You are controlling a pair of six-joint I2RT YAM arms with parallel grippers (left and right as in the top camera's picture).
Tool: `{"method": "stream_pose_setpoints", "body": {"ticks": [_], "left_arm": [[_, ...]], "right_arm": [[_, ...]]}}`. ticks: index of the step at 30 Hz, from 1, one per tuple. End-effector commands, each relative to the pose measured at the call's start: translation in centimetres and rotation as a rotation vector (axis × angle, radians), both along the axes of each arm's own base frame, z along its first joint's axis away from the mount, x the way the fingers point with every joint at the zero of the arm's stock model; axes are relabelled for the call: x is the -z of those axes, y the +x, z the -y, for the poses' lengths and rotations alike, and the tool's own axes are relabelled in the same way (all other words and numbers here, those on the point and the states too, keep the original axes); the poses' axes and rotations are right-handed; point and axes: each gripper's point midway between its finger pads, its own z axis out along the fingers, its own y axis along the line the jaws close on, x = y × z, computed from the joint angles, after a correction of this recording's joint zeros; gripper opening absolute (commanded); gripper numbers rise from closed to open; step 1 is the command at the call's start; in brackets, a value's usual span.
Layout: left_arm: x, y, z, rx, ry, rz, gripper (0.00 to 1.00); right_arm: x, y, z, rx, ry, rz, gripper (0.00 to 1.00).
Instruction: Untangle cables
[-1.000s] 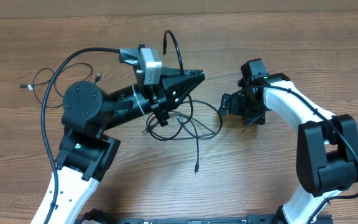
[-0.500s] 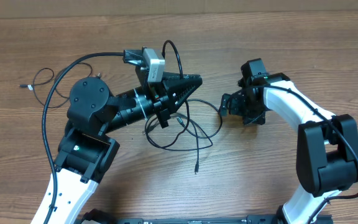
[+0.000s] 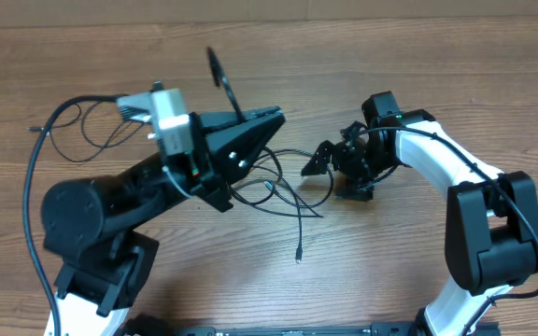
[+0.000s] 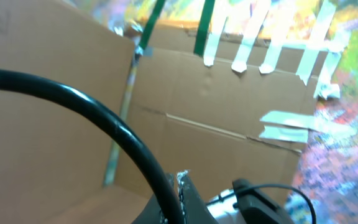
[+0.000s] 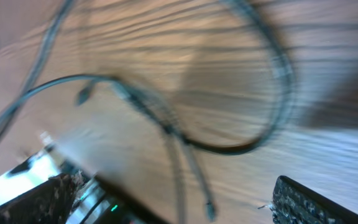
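- Separating step: your left tool (image 3: 269, 119) is clenched over the cables (image 3: 283, 182); grip unclear.
- Right tool (image 3: 323, 175) gapes beside them; next, pinch one strand.

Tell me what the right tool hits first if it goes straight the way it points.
Most likely the nearest loop of the cables, lying just ahead of the open right tool, which points left. Its wrist view is blurred, so its height above the loop is unclear.
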Motion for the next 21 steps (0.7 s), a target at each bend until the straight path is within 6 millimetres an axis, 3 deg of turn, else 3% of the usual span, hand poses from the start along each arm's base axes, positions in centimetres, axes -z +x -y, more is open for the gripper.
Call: {"method": "stream_pose_setpoints", "body": {"ticks": [1,5,9,11,15,18,21], "left_arm": [[-2.7,-0.3,-1.7,-0.08,-0.084,0.059,0.04],[-3.8,-0.9,-2.1,-0.092,-0.107,0.119,0.04],[-4.0,-0.2,-2.6,-0.147,-0.122,0.116,0.04],[-4.0,0.2,-2.9,-0.186,-0.121,0.133,0.04],[-4.5,1.6,-4.3,-0.292,-0.166,0.112,0.04],[-4.0,3.6,-6.0,-0.416,-0.199,0.042,0.04],[-2.7,5.0,-6.7,-0.484,-0.189,-0.029,0.04]], "right_arm": [[-2.2,-0.6,-2.6,-0.098,0.155,0.054,1.0],[-1.7,-1.6,-3.7,-0.15,0.115,0.057,0.97],[0.7,-3.2,-2.6,-0.2,-0.085,0.037,0.93],[2.0,-4.1,-1.7,-0.221,-0.195,0.03,0.99],[5.0,-4.9,2.4,-0.093,-0.501,-0.034,1.0],[5.8,-5.3,3.7,-0.077,-0.564,-0.043,1.0],[5.8,-5.5,3.5,-0.078,-0.547,-0.052,0.79]]}}
